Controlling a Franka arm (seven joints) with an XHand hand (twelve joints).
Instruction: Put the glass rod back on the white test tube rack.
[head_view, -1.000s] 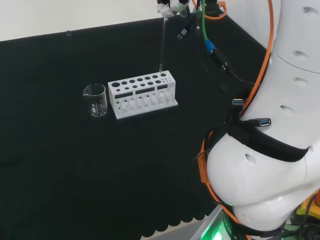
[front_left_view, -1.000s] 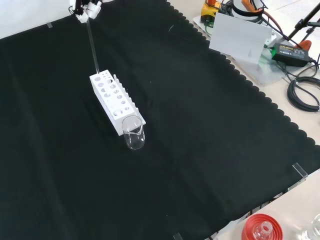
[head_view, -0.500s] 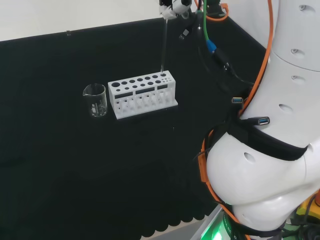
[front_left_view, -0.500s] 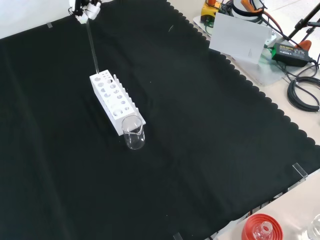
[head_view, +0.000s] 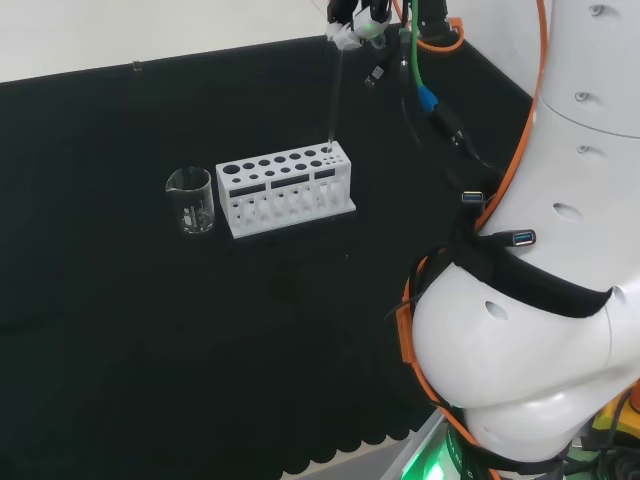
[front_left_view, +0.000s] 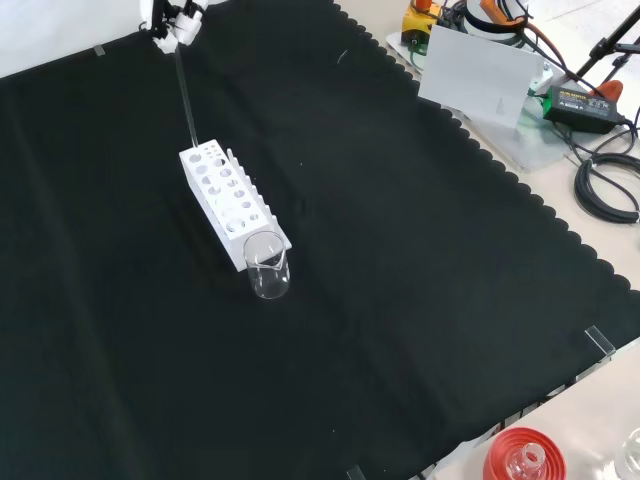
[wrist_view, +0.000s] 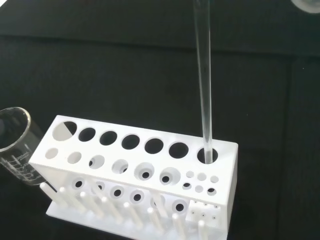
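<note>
The rod (wrist_view: 204, 85) stands nearly upright with its lower tip entering the end hole of the rack's (wrist_view: 135, 170) back row of large holes, as the wrist view shows. Its upper end is pinched in the hand (head_view: 352, 22), whose fingers are closed on it well above the rack (head_view: 285, 188).

Compared with one second ago, the head view shows the hand shifted slightly to the right and the tip moved from just behind the rack's far right corner to directly over that corner hole. In the front view the rod (front_left_view: 186, 95) slants down from the hand (front_left_view: 172, 20) to the rack's (front_left_view: 232, 205) far end, much as it did before.

The alignment step therefore appears complete, and insertion has probably just begun. How deep the tip sits inside the hole cannot be told.

What remains, by judgement, is a straight descent until the rod bears on the rack, followed by release. A tilt during the descent could catch the rod on the hole's rim.

A beaker (head_view: 190, 200) stands just beside the rack's opposite end, well apart from the rod, and plays no part here.
</note>
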